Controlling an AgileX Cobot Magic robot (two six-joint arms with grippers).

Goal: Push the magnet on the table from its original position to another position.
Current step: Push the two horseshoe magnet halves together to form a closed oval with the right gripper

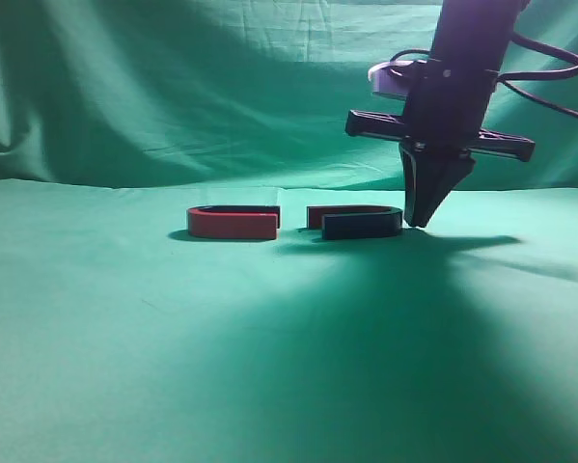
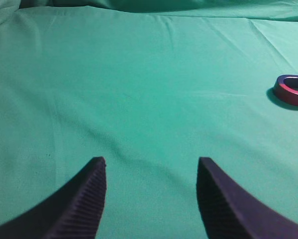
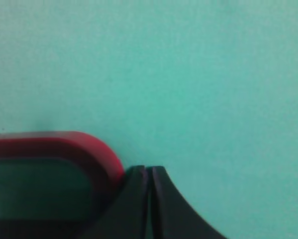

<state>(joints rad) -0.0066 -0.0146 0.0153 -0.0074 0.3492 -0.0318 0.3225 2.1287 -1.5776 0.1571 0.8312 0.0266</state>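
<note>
The right gripper (image 1: 422, 220) points straight down with its fingers pressed together, tips at the table (image 1: 124, 338) right against the curved right end of the magnet (image 1: 358, 223). Just left, a red-faced magnet (image 1: 233, 223) lies apart. The left gripper (image 2: 151, 199) hovers spread over bare cloth.

Two U-shaped magnets on one green table (image 1: 124, 367), one magnet (image 1: 361, 225) with a dark navy side face, one second magnet (image 1: 233, 224) with a red side face, two hands, right hand (image 1: 420, 220), left hand (image 2: 151, 199)
</note>
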